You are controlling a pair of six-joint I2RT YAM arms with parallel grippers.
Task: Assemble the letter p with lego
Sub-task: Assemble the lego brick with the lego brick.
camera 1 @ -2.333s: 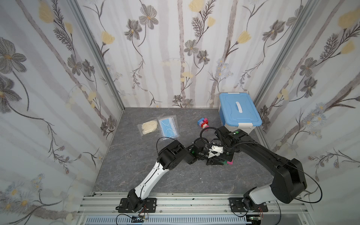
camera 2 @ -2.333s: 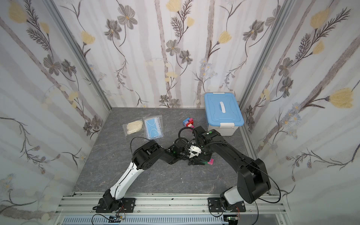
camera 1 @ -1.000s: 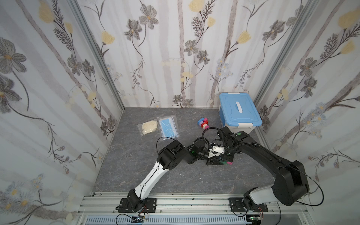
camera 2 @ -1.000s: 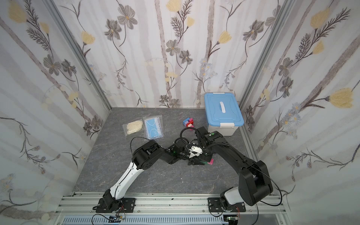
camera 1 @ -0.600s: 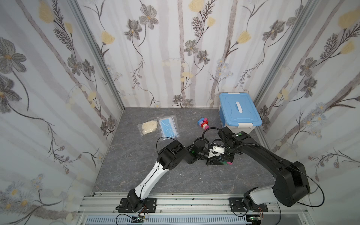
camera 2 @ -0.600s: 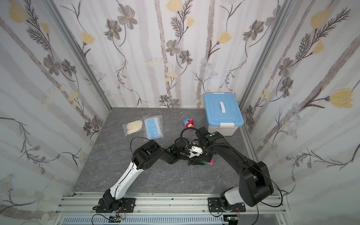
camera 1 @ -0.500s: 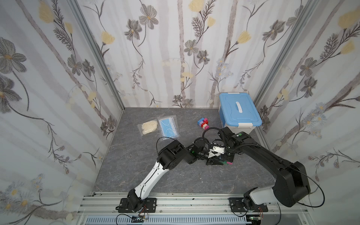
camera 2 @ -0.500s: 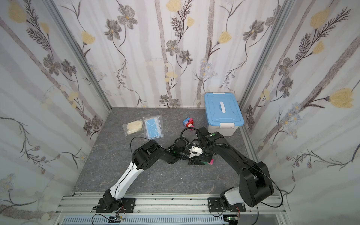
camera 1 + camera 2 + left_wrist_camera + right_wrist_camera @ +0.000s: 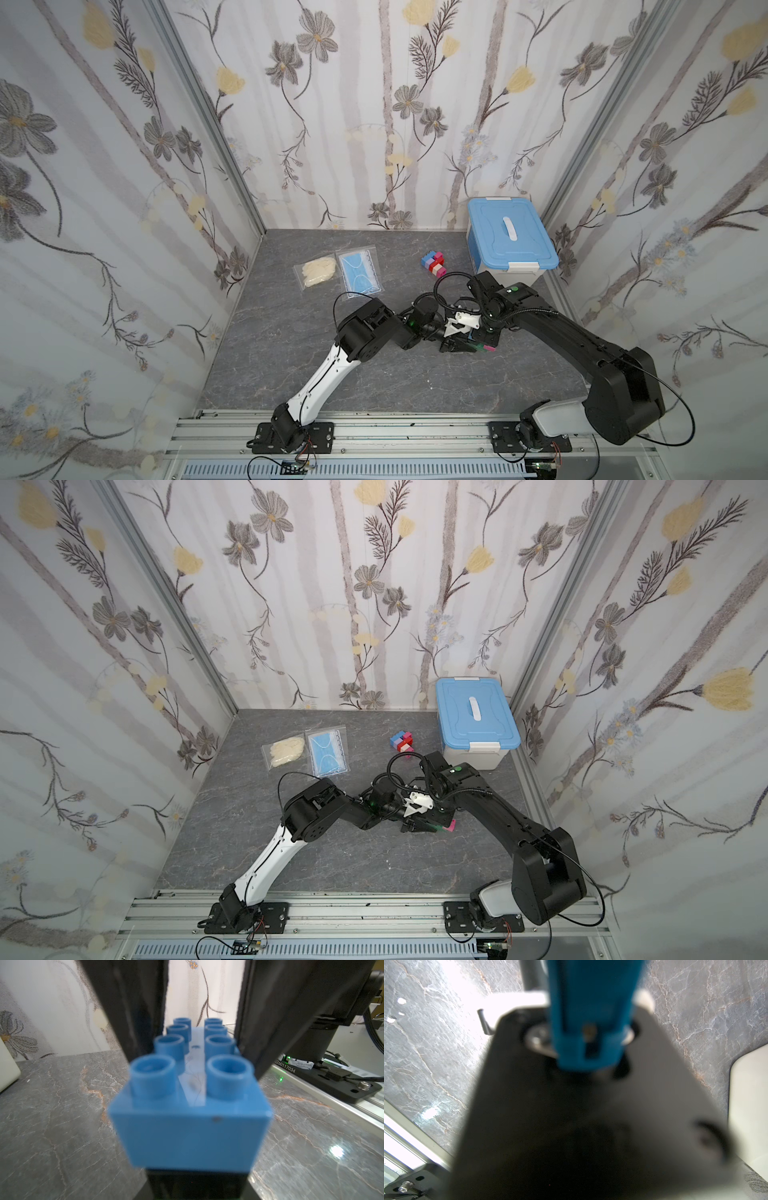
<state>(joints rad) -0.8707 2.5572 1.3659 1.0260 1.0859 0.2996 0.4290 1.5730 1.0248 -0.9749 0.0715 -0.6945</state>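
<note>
both unchanged: left jaws pinch the blue brick (image 9: 191, 1126), right jaws pressed together.

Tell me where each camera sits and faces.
Both top views: above the front rail, facing down at the table, left arm, right arm and box.
Left wrist: on the left arm, looking along the left hand, shut on the blue brick, toward the right arm's base.
Right wrist: on the right arm, facing down at the table; a blurred dark part fills it.
Shared: both wrist views show the table and box.
</note>
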